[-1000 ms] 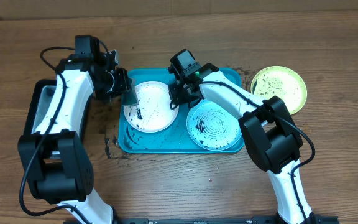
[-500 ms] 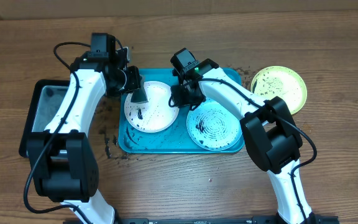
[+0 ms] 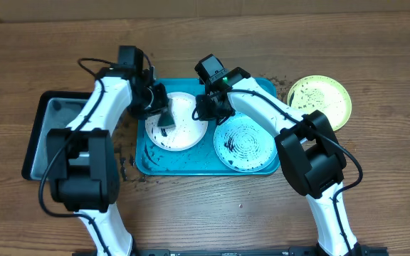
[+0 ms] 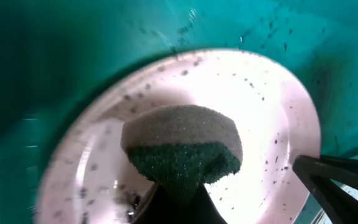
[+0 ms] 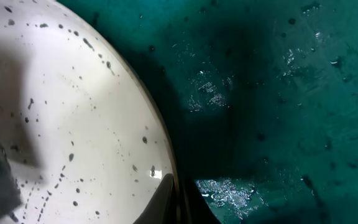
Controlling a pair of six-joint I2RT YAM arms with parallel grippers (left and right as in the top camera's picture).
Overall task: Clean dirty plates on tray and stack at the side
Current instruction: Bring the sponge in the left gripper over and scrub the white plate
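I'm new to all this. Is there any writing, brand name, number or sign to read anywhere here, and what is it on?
None can be read. The white plate, light blue plate, lime-green plate, turquoise tray, sponge and black tray carry no text. The arm casings show no legible label in the overhead view.

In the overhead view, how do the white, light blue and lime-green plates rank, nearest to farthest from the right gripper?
1. Round white speckled plate, its rim at the right gripper.
2. Round light blue plate, just below-right of it.
3. Round lime-green plate, far at the picture's right.
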